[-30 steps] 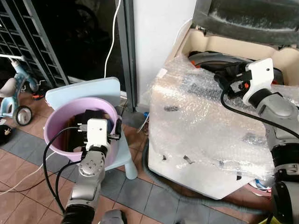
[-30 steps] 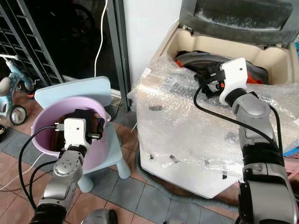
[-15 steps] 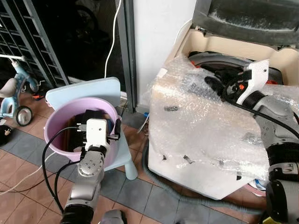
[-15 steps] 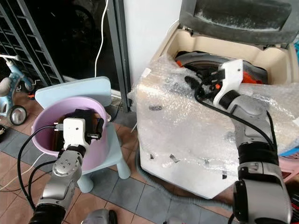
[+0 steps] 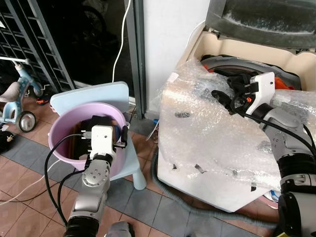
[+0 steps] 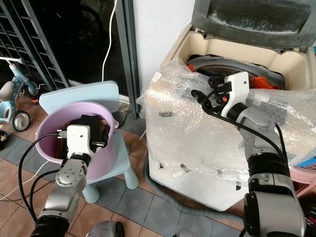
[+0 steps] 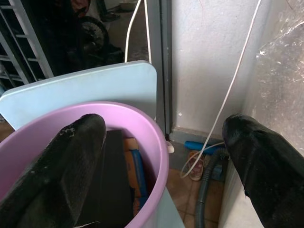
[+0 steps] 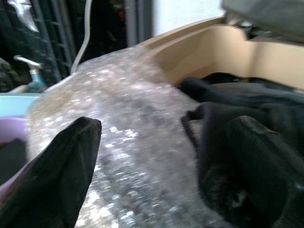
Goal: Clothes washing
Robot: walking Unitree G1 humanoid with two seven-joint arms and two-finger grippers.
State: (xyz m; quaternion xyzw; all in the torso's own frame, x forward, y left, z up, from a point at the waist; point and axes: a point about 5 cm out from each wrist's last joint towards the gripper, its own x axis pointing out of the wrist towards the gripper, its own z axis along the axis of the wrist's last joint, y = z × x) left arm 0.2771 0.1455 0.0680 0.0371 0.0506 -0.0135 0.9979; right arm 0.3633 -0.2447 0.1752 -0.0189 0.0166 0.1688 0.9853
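The washing machine (image 5: 212, 148), wrapped in bubble wrap, stands with its lid (image 5: 266, 19) raised. Dark clothes (image 8: 247, 109) and something orange lie in its drum, and a dark garment hangs over the front rim. My right gripper (image 5: 227, 94) hovers at that rim with its fingers wide open, one finger (image 8: 266, 166) beside the dark cloth and nothing clamped. A purple basin (image 5: 61, 128) sits on a light blue child's chair (image 5: 89, 94) and holds a dark item (image 7: 114, 180). Above the basin my left gripper (image 7: 161, 156) is open and holds nothing.
A child's tricycle (image 5: 15, 98) and a metal grate (image 5: 29, 44) stand at the left. A white cable (image 5: 121, 39) hangs down the door frame. A grey hose (image 5: 197, 210) lies on the tiled floor in front of the machine.
My right gripper has moved left and a little down, from over the drum to the bubble-wrapped front rim. The left arm has stayed over the basin.
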